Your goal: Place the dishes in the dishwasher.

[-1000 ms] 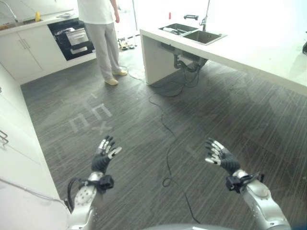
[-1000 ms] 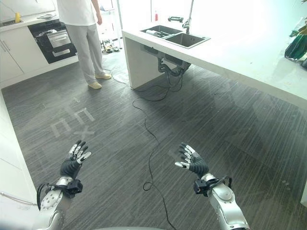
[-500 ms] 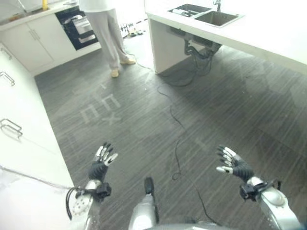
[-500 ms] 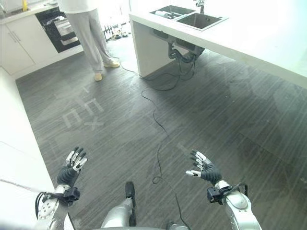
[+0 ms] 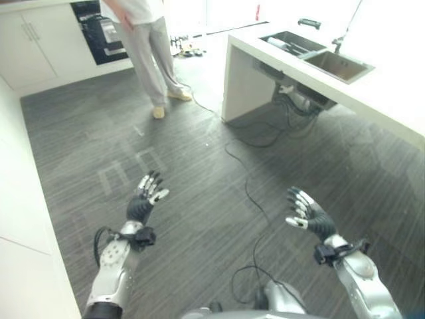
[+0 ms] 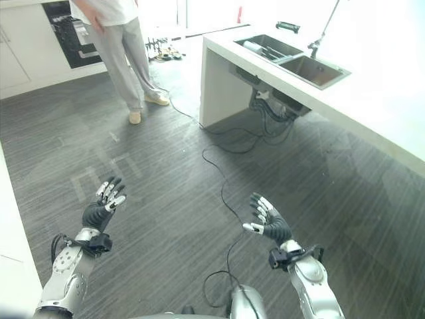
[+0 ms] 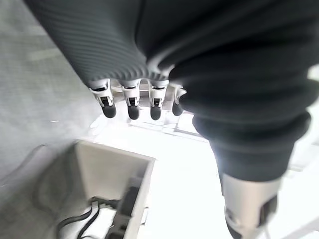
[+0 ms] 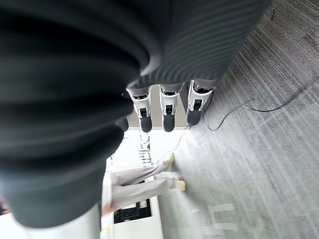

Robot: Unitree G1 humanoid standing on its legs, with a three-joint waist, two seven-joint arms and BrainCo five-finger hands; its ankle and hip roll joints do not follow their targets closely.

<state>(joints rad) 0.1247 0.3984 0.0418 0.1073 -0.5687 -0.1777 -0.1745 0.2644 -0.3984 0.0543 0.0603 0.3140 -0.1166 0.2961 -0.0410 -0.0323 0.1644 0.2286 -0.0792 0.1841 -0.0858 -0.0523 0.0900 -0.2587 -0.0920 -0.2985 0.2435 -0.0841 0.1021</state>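
Observation:
Both of my hands hover over the dark striped floor with their fingers spread and nothing in them. My left hand [image 5: 141, 205] is at the lower left and my right hand [image 5: 309, 218] at the lower right. In the wrist views the left hand's fingers [image 7: 130, 102] and the right hand's fingers [image 8: 168, 108] are straight. The dishwasher [image 5: 99, 34], a dark open appliance, is set in the far white cabinets. A double sink [image 5: 322, 58] sits in the white island counter [image 5: 255, 63]. Pale items [image 5: 290, 45] lie in its left basin, too small to tell what they are.
A person [image 5: 147, 40] in a white top and grey trousers stands in front of the dishwasher. White cabinets [image 5: 16, 193] line the left side. Pipes hang under the sink [image 5: 295, 100]. Shoes lie on the floor at the back [image 5: 182, 45].
The whole picture has shifted, so the camera has moved: the island counter and sink now sit nearer the centre right. Both hands stay open and empty over the floor.

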